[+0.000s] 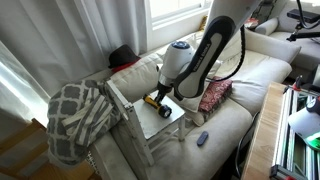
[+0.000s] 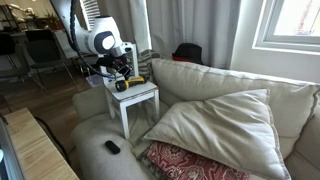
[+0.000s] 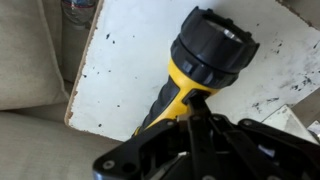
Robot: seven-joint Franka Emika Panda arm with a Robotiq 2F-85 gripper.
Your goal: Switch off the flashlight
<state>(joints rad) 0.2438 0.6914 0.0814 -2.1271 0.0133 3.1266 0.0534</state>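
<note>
The flashlight (image 3: 205,55) lies on its side on a small white chair (image 3: 120,60). It has a yellow body with dark grip and a wide black head. In the wrist view my gripper (image 3: 190,112) has its two fingers shut together, and their tips touch the yellow body just behind the head. In both exterior views the gripper (image 1: 165,95) (image 2: 122,75) hangs down over the flashlight (image 1: 155,100) (image 2: 128,83) on the chair (image 1: 175,118) (image 2: 145,95). Whether the lamp is lit cannot be seen.
The chair stands on a beige sofa. A small dark grey remote-like object (image 1: 202,138) (image 2: 113,147) lies on the sofa seat. A red patterned pillow (image 1: 215,95) and a large beige cushion (image 2: 220,125) lie nearby. A checked blanket (image 1: 80,115) hangs over the armrest.
</note>
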